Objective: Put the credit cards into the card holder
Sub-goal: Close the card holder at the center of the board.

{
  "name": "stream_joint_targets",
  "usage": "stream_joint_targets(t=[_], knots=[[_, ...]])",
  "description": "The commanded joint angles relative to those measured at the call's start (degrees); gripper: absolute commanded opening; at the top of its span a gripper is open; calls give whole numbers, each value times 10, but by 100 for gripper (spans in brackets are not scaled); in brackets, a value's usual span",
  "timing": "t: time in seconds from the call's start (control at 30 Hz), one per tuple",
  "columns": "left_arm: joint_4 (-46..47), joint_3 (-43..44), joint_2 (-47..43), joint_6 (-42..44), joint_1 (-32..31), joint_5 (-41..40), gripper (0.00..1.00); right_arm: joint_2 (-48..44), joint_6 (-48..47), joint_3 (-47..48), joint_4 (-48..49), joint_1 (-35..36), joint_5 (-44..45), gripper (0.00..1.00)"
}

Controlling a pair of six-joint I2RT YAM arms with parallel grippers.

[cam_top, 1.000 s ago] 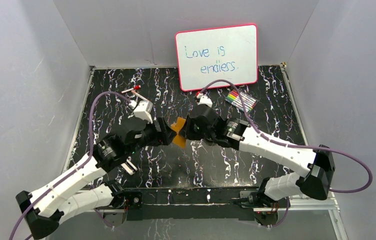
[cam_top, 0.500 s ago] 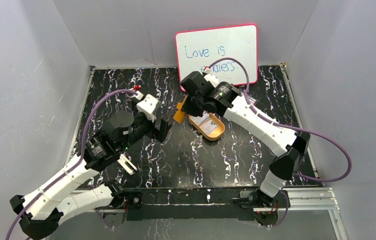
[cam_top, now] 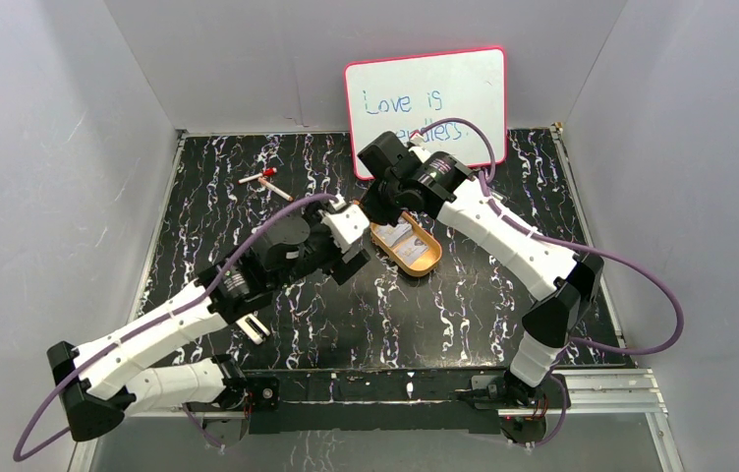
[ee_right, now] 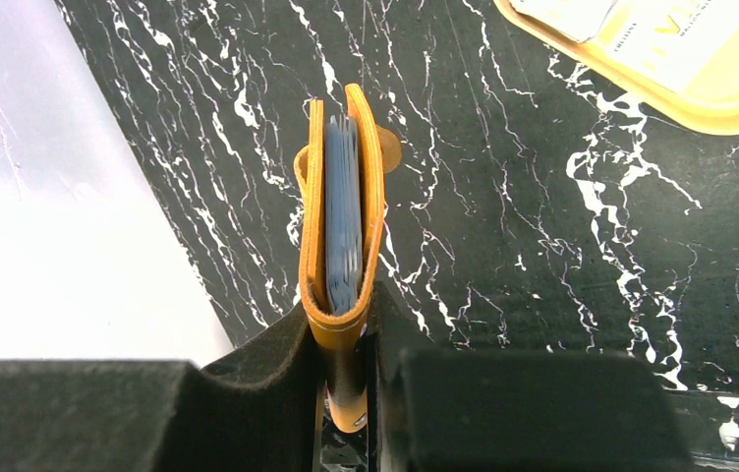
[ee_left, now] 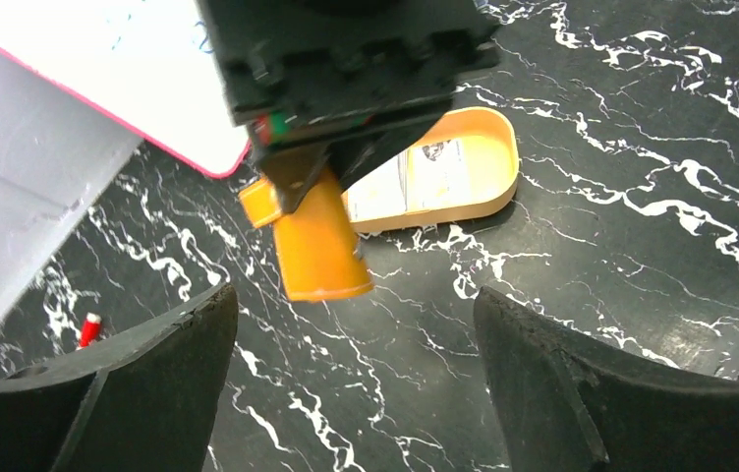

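Since 1 s ago, R gripper has carried the card holder from the near-left side of the tray to the tray's far-left end. L gripper, which met it at the earlier spot, has let go, spread its jaws and moved in toward the tray's near-left side.

R gripper now: jaws narrow, clamped on one short edge of the card holder. Holder is folded almost flat, w/ tan-orange halves outside and blue-grey pocket layers showing btwn them. In L wrist view it hangs tilted from the R fingers, its free end just beside the tray's end, not over the tray. That end hangs well clear of the table.

L gripper: jaws wide apart, nothing btwn them. It points at the holder and the tray from the tray's near-left side, apart from both.

Credit cards lie flat inside the tray, pale w/ darker print. At least two sit side by side, filling most of the tray; the rest shows bare yellow-orange floor.

Further out, a whiteboard w/ blue handwriting and a pink-red border stands behind the tray. A red-capped pen lies well to the tray's left, toward the back.
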Motion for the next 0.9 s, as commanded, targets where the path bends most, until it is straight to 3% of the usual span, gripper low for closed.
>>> stream_joint_targets(t=[0.0,0.3,0.53,0.7,0.8,0.87], knots=[[36,14,20,92,-41,-39,85,-3,21,38,-2,-2,-1,0],[112,1,76,150,-58,-168,68,-11,26,23,12,-4,-14,0],[148,-11,95,171,-59,-205,35,-17,25,14,20,-6,-19,0],[153,-20,93,180,-59,-219,36,-20,24,8,26,-7,-24,0],[151,-19,94,180,-59,-226,49,-20,25,10,27,-8,-26,0],[148,-20,95,179,-59,-230,52,-20,26,11,28,-8,-27,0]])
